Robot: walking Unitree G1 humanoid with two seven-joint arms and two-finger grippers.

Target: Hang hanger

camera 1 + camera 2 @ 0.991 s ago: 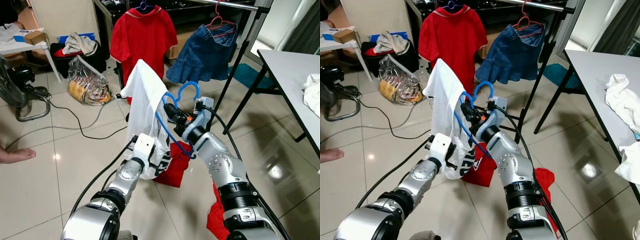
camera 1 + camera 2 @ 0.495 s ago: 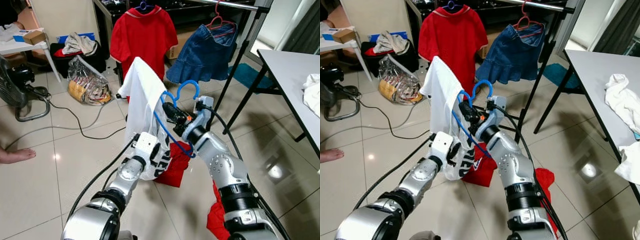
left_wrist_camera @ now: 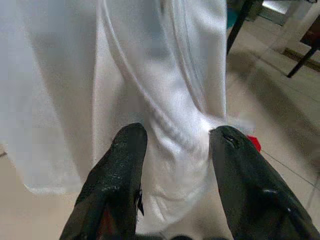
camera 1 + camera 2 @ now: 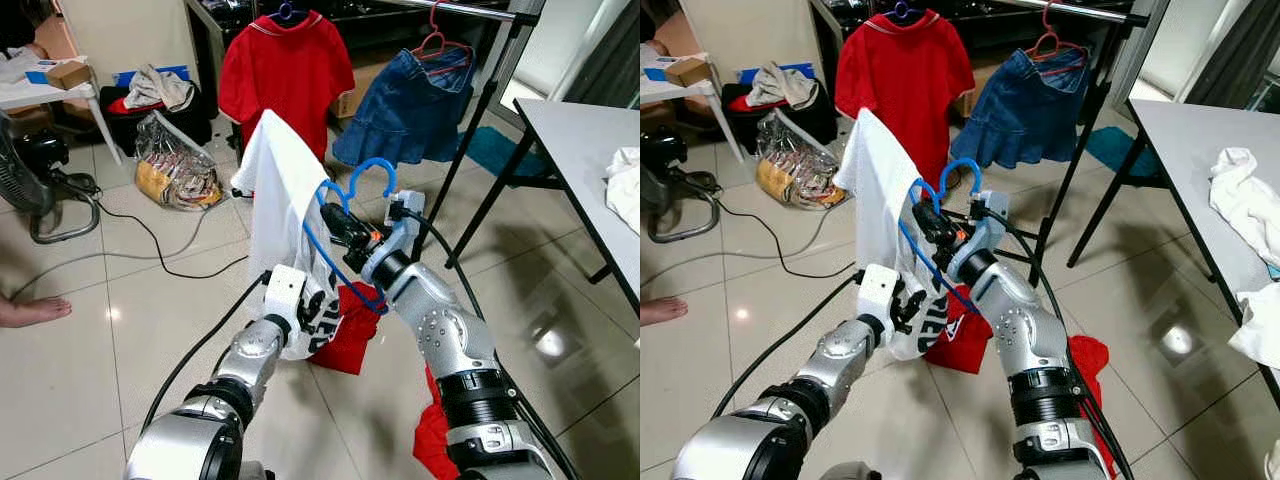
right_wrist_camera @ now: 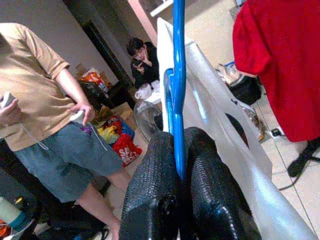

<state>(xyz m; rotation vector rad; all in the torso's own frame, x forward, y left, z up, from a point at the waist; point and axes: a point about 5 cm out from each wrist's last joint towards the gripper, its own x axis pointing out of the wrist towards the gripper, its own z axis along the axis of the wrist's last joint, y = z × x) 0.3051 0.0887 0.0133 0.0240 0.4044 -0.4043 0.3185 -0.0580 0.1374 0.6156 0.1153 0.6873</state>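
- The blue hanger (image 4: 345, 225) is held up in the air in front of the robot, above the tiled floor (image 4: 90, 320), with its hook pointing upward.
- The right gripper (image 5: 181, 165) is clenched on the blue hanger; in the right wrist view the blue bar is seen passing straight between the two black fingers (image 5: 152, 195), which are pressed against it from both sides.
- A white shirt (image 4: 285, 190) is draped over the hanger and hangs down to the left of the right gripper.
- The left gripper (image 3: 175, 150) is placed at the lower part of the white shirt, with its fingers (image 3: 120, 170) spread apart; a fold of the white cloth lies between them, but it is not squeezed.
- The clothes rack (image 4: 470, 12) is seen behind, well apart from the hanger, with a red shirt (image 4: 285, 75) and a denim skirt (image 4: 410, 105) hung on it.
- A red cloth (image 4: 350, 320) lies on the floor below the grippers.
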